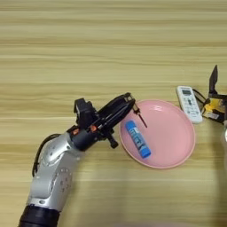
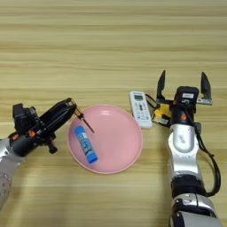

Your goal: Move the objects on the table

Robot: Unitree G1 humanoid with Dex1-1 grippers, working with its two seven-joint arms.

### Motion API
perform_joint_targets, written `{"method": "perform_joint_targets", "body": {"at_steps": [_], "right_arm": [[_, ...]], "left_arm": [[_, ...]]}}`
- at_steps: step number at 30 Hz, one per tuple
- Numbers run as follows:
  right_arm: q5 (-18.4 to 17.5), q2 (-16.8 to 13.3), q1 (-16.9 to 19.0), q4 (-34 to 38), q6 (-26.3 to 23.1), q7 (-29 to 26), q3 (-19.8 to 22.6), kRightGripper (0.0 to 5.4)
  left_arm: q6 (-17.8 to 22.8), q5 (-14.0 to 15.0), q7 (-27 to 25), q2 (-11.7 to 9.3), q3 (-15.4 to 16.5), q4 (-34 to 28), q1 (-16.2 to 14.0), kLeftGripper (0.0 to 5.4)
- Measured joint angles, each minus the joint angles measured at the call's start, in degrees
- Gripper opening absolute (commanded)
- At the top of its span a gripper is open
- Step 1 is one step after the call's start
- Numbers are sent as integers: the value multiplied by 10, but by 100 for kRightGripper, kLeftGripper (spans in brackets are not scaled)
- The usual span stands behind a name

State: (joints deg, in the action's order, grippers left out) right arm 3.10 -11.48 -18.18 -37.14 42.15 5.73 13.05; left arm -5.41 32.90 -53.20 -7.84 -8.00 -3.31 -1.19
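1. The left gripper point(image 1: 131, 103) reaches in over the left rim of the pink plate point(image 1: 177, 150). Its two black fingers are clenched on the small screwdriver point(image 1: 140, 116), gripping the handle end, so only a glimpse of orange shows at the fingertips.
2. The screwdriver's dark shaft slants down and to the right from the fingertips, with its tip over the plate's left part. Whether the tip touches the plate I cannot tell.
3. The blue glue stick point(image 1: 138, 139) lies inside the plate, on its left side, pointing from far-left to near-right. It sits just near of the screwdriver tip and apart from it.
4. The right gripper point(image 2: 182, 87) is parked to the right of the plate, fingers spread wide and pointing to the far side, holding nothing. To the left of it are the yellow tape measure point(image 2: 162, 112) and, just left of that, the white remote control point(image 2: 140, 108), both on the table point(image 1: 111, 40).
5. The step in hand looks like setting the screwdriver into the plate. To do it well, lower the hand until the shaft lies nearly flat, keep it on the far side of the glue stick so nothing gets knocked, and release only once the tool rests on the plate, clear of the rim.
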Motion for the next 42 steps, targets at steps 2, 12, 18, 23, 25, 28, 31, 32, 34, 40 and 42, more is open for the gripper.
{"method": "perform_joint_targets", "body": {"at_steps": [2, 12, 18, 23, 25, 28, 31, 32, 34, 40, 42], "right_arm": [[0, -1, 0, -3, 2, -1, -1, 540], [-2, -3, -1, -13, 11, -2, -11, 540], [-16, -3, -8, -33, 12, -13, -11, 540], [-18, -3, -10, -40, 13, -16, -12, 540], [-19, -3, -13, -43, 14, -18, -13, 540], [-20, -3, -15, -44, 19, -20, -13, 540], [-20, -3, -16, -46, 22, -24, -14, 540], [-20, -3, -17, -46, 22, -24, -14, 540], [-20, -3, -17, -48, 22, -24, -15, 540], [-20, -3, -17, -49, 22, -24, -17, 540], [-20, -3, -17, -49, 22, -24, -18, 540]], "left_arm": [[0, -1, 0, 0, 0, 1, 0, 76], [24, -13, 14, 3, 0, 23, 10, 76], [80, -9, 27, 9, -2, 32, 26, 76], [140, 13, 29, 26, -6, 39, 32, 76], [179, 36, 31, 34, -8, 38, 39, 76], [226, 59, 38, 47, -7, 36, 52, 76], [252, 59, 49, 52, -10, 38, 66, 76], [254, 58, 51, 53, -12, 40, 69, 76], [260, 57, 52, 56, -15, 43, 72, 76], [247, 10, 50, 61, -40, 76, 77, 76], [225, -12, 47, 60, -43, 89, 79, 76]]}}
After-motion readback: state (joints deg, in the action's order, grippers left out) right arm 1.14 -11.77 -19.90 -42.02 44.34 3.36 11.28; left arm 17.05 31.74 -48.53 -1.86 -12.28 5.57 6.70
